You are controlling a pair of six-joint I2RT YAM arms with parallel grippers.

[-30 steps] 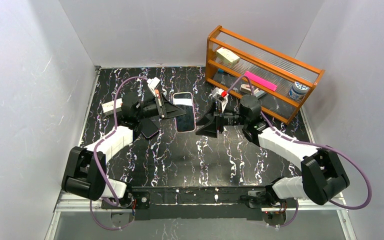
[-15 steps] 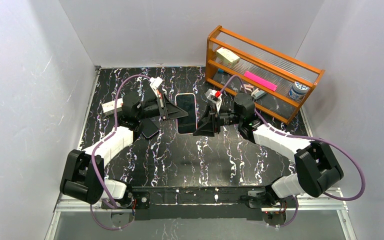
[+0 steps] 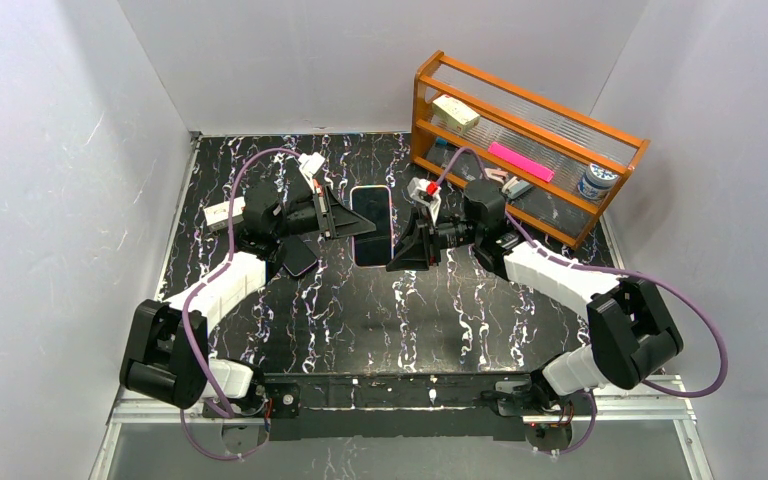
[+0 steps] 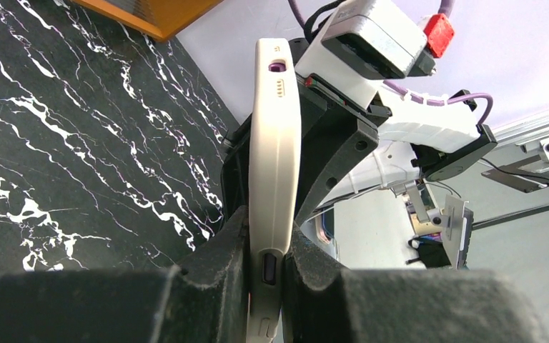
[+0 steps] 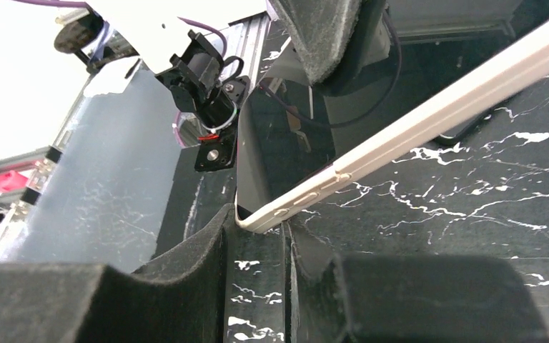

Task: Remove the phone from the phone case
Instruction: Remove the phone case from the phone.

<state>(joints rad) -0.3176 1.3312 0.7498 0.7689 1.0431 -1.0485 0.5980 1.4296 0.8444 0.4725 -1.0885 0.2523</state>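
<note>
The left fingers (image 4: 211,261) pinch the phone (image 3: 371,225), in its case (image 4: 275,143), off the worktop (image 3: 360,310). The right fingers (image 5: 186,257) straddle its far corner (clamped or not, I cannot tell). Next, I'd say, they need a firm hold to peel the case off.

Got a black-screened phone (image 3: 371,225) here, still snug in its cream phone case (image 4: 275,143) with button bumps along the edge. Held up off the counter (image 3: 410,310), screen facing upward. Pinched on one long side by the left claw (image 4: 266,246).
</note>
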